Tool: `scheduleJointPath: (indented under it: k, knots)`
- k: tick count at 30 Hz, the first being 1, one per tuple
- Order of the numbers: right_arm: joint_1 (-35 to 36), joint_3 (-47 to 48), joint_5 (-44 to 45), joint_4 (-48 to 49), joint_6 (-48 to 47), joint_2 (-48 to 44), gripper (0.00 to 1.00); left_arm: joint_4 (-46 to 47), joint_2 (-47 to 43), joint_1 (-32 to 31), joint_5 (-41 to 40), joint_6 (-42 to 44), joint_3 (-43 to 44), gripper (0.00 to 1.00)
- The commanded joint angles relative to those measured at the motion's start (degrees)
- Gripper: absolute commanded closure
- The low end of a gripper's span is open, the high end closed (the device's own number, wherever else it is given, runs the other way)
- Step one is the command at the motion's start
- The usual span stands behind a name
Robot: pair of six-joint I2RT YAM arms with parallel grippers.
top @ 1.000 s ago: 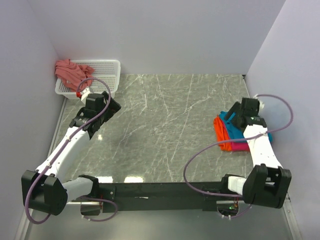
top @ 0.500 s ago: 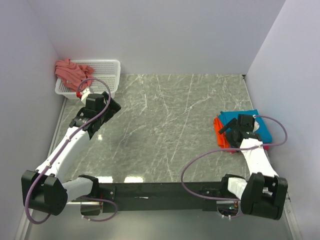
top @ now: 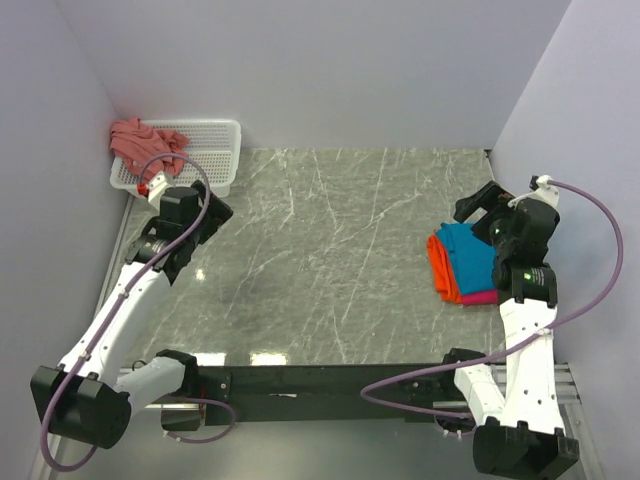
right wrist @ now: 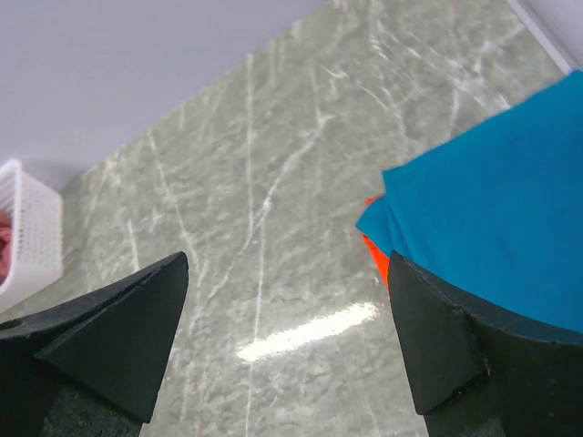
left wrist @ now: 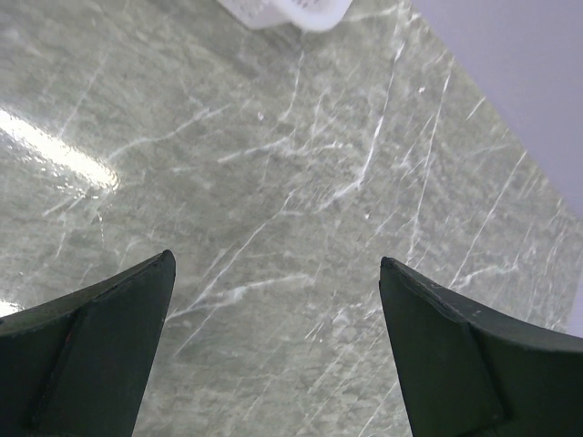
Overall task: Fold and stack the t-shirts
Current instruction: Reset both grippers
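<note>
Three folded t-shirts lie stacked at the table's right side: teal-blue (top: 472,250) on top, orange (top: 440,265) showing at the left edge, magenta-pink (top: 482,297) at the near edge. A crumpled salmon-pink t-shirt (top: 140,140) hangs over the white basket (top: 215,140) at the back left. My right gripper (top: 478,213) hovers open above the far end of the stack, holding nothing; in its wrist view (right wrist: 288,257) the teal shirt (right wrist: 492,218) lies to the right. My left gripper (top: 205,225) is open and empty over bare table (left wrist: 275,259), just in front of the basket.
The table is grey marble-patterned, walled on the left, back and right. The basket's corner (left wrist: 291,11) shows at the top of the left wrist view, and its side (right wrist: 32,228) at the far left of the right wrist view.
My right arm has risen off the stack and swung back, leaving the teal shirt on top. My left arm has drawn slightly left, toward the basket.
</note>
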Motion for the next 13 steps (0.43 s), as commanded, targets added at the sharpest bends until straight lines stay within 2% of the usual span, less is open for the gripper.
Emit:
scheduleJointPath:
  k: [1, 9, 13]
  knots:
    - [-0.03, 0.35, -4.91, 5.22, -1.38, -0.72, 0.04, -1.74, -1.51, -0.17, -2.82, 0.08, 3.46, 0.01]
    - [-0.03, -5.8, -7.12, 16.91, 0.12, -6.87, 0.03, -3.32, -2.74, -0.17, -4.84, -0.53, 4.78, 0.01]
    - [-0.11, -4.05, -4.04, 13.06, -0.4, -6.44, 0.03, -4.02, -2.83, -0.17, -4.93, -0.97, 4.78, 0.01]
